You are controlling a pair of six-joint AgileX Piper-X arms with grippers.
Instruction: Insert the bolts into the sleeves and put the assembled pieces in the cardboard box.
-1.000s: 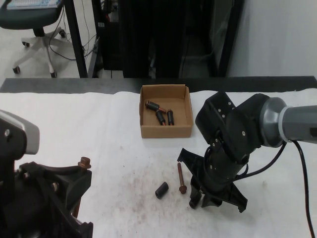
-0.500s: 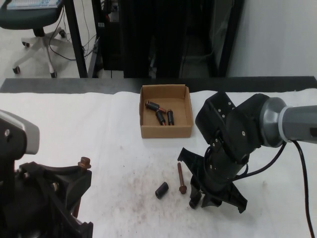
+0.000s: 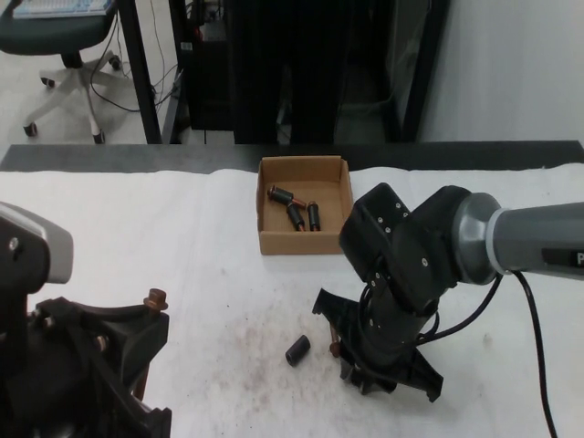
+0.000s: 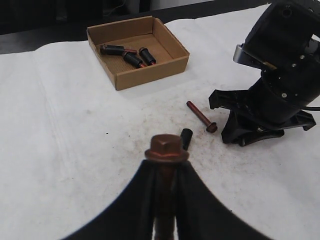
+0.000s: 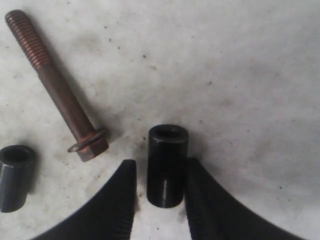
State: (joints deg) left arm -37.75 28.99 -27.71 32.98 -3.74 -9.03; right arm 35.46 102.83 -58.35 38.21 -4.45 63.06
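The right gripper (image 5: pixel 161 162) straddles a sleeve (image 5: pixel 167 172), fingers apart, its long axis running along them (the left gripper (image 4: pixel 166 166) is clamped on a bolt (image 4: pixel 166 148)).

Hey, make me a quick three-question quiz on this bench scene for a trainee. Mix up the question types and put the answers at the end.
1. True or false: the cardboard box is empty.
2. What does the left claw hold? A) a sleeve B) a bolt C) nothing
3. How many sleeves lie on the cloth outside the box?

Key: 1 false, three pieces lie in it; 2 B; 3 two.
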